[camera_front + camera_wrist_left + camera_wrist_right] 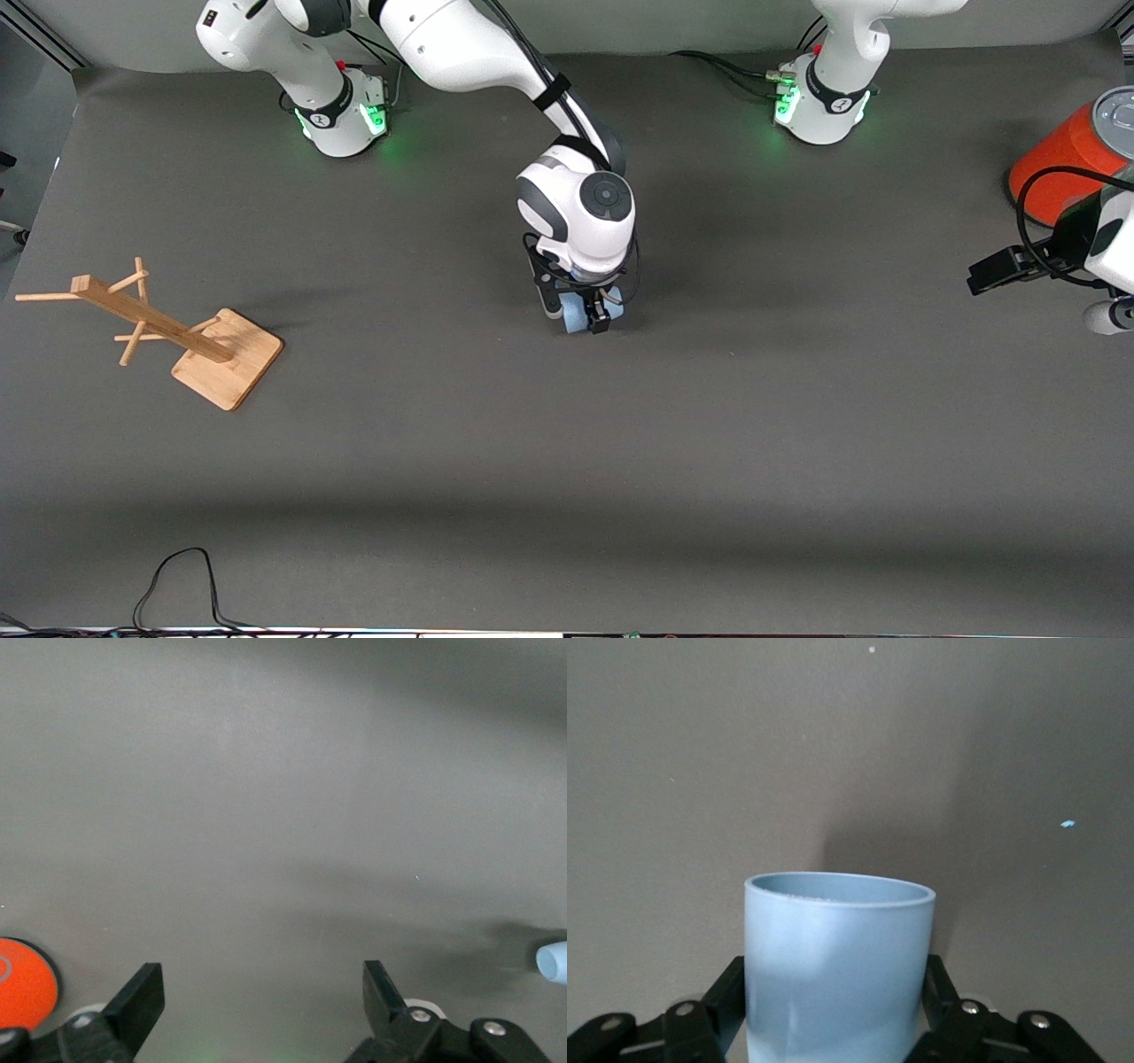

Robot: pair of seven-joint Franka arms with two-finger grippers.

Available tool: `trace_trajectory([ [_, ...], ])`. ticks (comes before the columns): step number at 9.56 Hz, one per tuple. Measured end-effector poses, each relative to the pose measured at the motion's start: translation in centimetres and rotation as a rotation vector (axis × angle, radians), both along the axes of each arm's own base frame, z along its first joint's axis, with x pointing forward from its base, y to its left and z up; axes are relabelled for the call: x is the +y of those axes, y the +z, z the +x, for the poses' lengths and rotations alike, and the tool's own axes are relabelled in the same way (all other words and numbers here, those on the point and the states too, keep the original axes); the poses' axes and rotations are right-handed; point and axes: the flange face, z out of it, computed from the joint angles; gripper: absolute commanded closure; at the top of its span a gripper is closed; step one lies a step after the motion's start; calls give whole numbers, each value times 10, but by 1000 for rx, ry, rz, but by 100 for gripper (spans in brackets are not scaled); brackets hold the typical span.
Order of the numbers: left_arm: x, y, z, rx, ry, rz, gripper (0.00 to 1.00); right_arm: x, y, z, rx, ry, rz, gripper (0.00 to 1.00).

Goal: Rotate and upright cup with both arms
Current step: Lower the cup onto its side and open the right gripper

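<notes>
The pale blue cup (575, 322) is at the middle of the table, between the fingers of my right gripper (578, 312), which points straight down. In the right wrist view the cup (837, 966) fills the space between both fingers (722, 1001), its open rim pointing away from the wrist; the gripper (837, 1014) is shut on it. I cannot tell whether the cup touches the table. My left gripper (994, 269) waits high over the left arm's end of the table, open and empty (262, 1001). The cup shows small at the edge of the left wrist view (553, 961).
A large orange can with a grey lid (1067, 158) stands at the left arm's end, close to the left hand; it also shows in the left wrist view (25, 985). A wooden peg stand (182, 339) is at the right arm's end. A black cable (177, 580) lies near the front edge.
</notes>
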Motion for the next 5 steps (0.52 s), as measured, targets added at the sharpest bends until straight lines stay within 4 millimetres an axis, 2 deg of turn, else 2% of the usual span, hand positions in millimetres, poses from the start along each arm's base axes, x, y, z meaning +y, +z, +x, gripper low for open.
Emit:
trace_trajectory([
  [1,0,0,0,0,0,0,0,2,-5,-1,-4,-9,4,8],
  [2,0,0,0,0,0,0,0,2,-6,-1,-6,-16,5,0],
  [5,0,1,0,-1,0,0,0,12,11,3,-30,-10,36,0],
])
